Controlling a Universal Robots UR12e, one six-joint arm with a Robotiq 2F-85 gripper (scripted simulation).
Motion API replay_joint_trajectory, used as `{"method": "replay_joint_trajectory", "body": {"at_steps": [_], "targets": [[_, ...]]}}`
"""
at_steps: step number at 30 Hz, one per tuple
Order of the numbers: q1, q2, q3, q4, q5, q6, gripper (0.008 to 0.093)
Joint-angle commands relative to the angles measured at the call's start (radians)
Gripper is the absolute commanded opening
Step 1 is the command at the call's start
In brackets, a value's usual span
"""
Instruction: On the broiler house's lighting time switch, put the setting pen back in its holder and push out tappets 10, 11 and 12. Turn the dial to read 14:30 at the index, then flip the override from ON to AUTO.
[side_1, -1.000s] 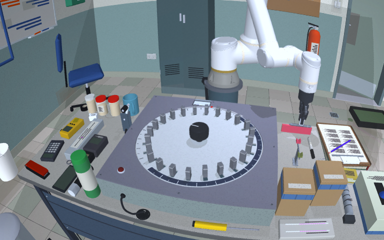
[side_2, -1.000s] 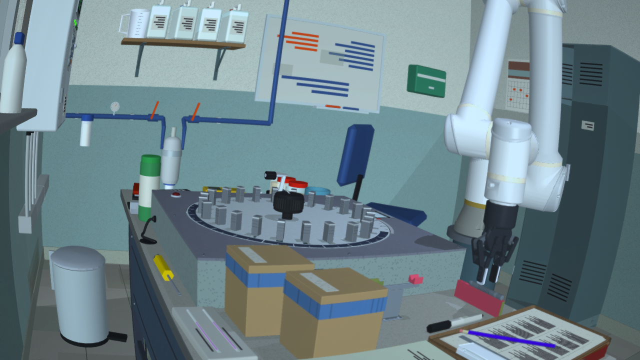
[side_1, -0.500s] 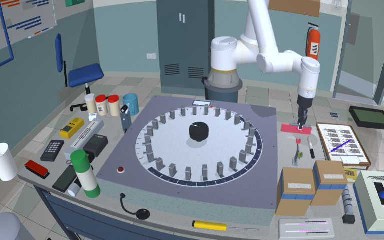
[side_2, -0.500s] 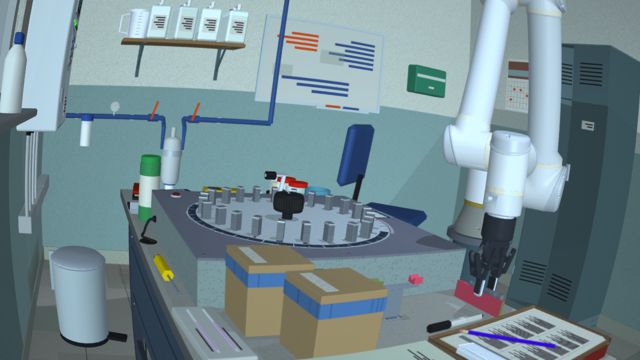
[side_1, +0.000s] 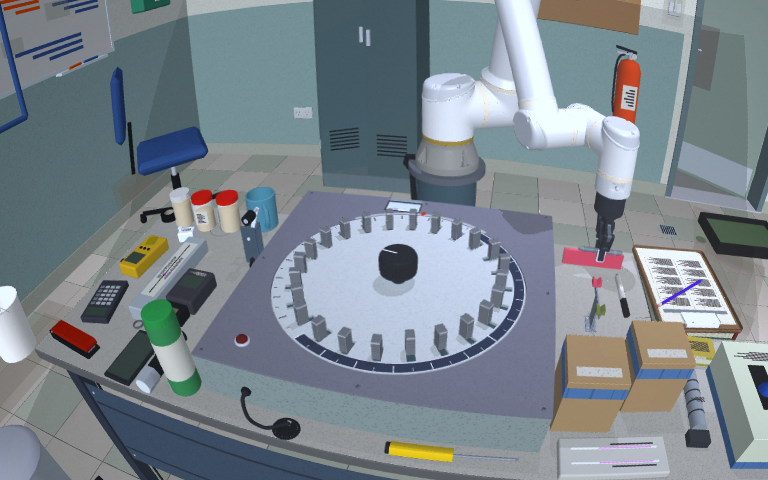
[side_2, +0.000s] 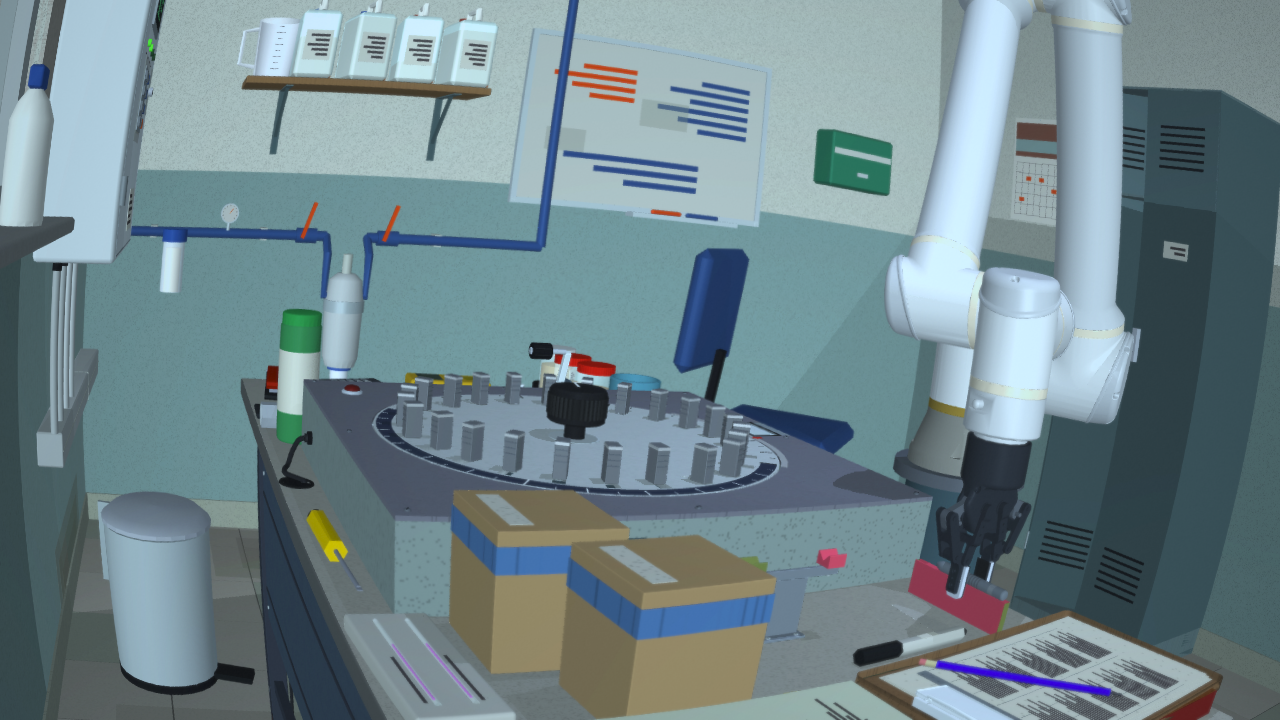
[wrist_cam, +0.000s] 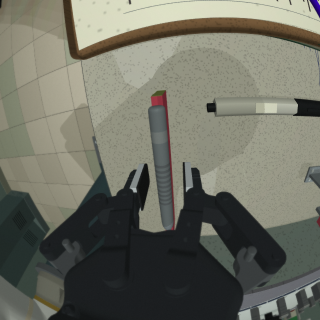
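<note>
On the bench to the right of the time switch, a grey setting pen (wrist_cam: 160, 167) lies along the top of a red block (side_1: 592, 257) (side_2: 958, 595). My gripper (wrist_cam: 162, 179) (side_1: 604, 249) (side_2: 971, 573) is lowered over the pen, open and holding nothing, with the pen lying between its fingers. The time switch's white dial (side_1: 396, 288) carries a ring of grey tappets and a black centre knob (side_1: 398, 263) (side_2: 577, 407). A small grey box with a black-tipped lever stands at the switch's left rear corner.
A black-capped marker (side_1: 622, 294) (wrist_cam: 262, 107) lies just in front of the red block, beside a clipboard (side_1: 685, 288) (side_2: 1038, 672). Two cardboard boxes (side_1: 623, 373) stand nearer the front edge. A small red-topped stand (side_1: 594, 305) sits between block and boxes.
</note>
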Motion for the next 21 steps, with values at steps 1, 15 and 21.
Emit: {"method": "replay_joint_trajectory", "body": {"at_steps": [1, 15, 21], "targets": [[0.0, -0.001, -0.001, 0.0, 0.0, 0.0, 0.04], [0.0, 0.0, 0.0, 0.0, 0.0, 0.0, 0.0275], [0.0, 0.0, 0.0, -0.001, 0.0, 0.0, 0.0155]]}}
